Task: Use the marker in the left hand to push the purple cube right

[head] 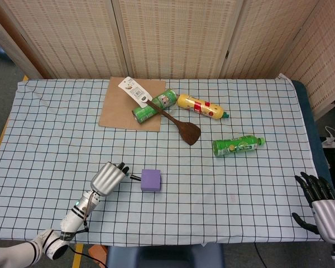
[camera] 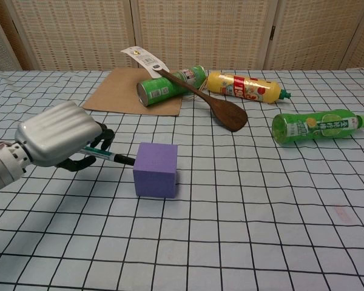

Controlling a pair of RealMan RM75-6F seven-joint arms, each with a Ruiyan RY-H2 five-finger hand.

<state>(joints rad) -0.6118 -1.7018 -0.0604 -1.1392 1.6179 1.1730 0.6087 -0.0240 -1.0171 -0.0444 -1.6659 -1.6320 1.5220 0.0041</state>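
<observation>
The left hand [camera: 60,140] holds the marker [camera: 109,156] with its fingers curled around it, and the marker tip touches the left side of the cube [camera: 156,170]. The cube stands on the bench [head: 240,184], well in front of the brown board [head: 123,106]. The right hand [head: 322,209] is far to the right of the cube, holding nothing, its fingers spread.

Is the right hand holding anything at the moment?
No: the right hand is held above the table's near right corner with fingers spread and nothing in them.
</observation>
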